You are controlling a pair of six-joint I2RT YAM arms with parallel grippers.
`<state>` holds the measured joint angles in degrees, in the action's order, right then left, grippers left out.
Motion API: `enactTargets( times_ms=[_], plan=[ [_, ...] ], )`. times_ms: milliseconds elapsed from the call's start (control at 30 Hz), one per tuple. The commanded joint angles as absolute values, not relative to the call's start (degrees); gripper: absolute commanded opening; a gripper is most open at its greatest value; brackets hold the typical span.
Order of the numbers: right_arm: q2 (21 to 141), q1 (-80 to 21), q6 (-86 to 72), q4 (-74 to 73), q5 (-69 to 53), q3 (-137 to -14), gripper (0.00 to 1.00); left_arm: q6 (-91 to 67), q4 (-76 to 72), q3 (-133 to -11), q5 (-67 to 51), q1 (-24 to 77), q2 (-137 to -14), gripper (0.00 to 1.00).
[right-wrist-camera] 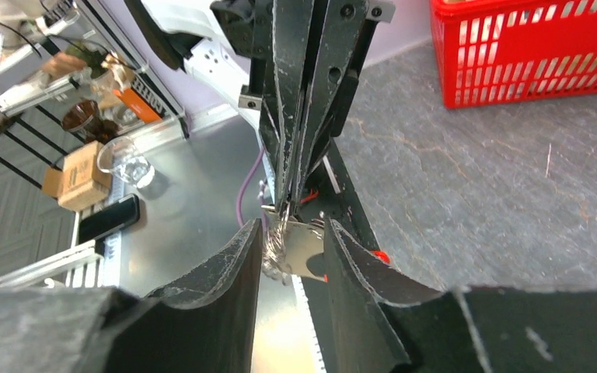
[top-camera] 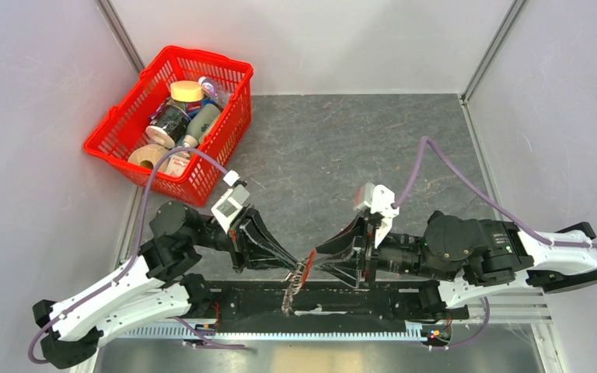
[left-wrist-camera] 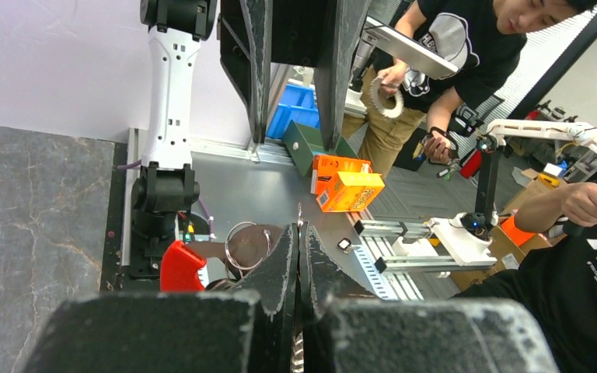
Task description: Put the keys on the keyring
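My left gripper (top-camera: 294,269) and right gripper (top-camera: 319,263) meet tip to tip above the near edge of the table. The left gripper (left-wrist-camera: 299,249) is shut on the keyring's coiled silver chain (top-camera: 291,294), which hangs below it. A thin metal edge sticks out past its tips. The red tag (top-camera: 308,260) sits between the two grippers and shows with wire loops in the left wrist view (left-wrist-camera: 180,266). My right gripper (right-wrist-camera: 291,241) is open, its fingers on either side of the chain (right-wrist-camera: 276,247) and a silver plate (right-wrist-camera: 307,250). A tiny dark-headed key (left-wrist-camera: 344,244) lies on the metal ledge.
A red basket (top-camera: 229,124) full of jars and tape rolls stands at the back left, also in the right wrist view (right-wrist-camera: 528,54). A black rail (top-camera: 373,299) runs along the near edge under the grippers. People and clutter are beyond the table edge.
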<state>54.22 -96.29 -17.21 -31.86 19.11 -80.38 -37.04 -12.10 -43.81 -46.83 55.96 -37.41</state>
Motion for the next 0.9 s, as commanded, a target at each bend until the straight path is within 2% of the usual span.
enactTargets(
  times_ms=[0,867],
  plan=[
    [57.1,-96.6,-19.1,-38.7,17.5,-84.9,0.41,-37.7,-12.6,-46.8,-50.3,56.0,-38.5,0.02],
    [62.7,-94.0,-24.1,-41.6,15.5,-89.1,0.29,-36.9,-11.2,-46.8,-51.4,56.0,-38.3,0.02]
  ],
)
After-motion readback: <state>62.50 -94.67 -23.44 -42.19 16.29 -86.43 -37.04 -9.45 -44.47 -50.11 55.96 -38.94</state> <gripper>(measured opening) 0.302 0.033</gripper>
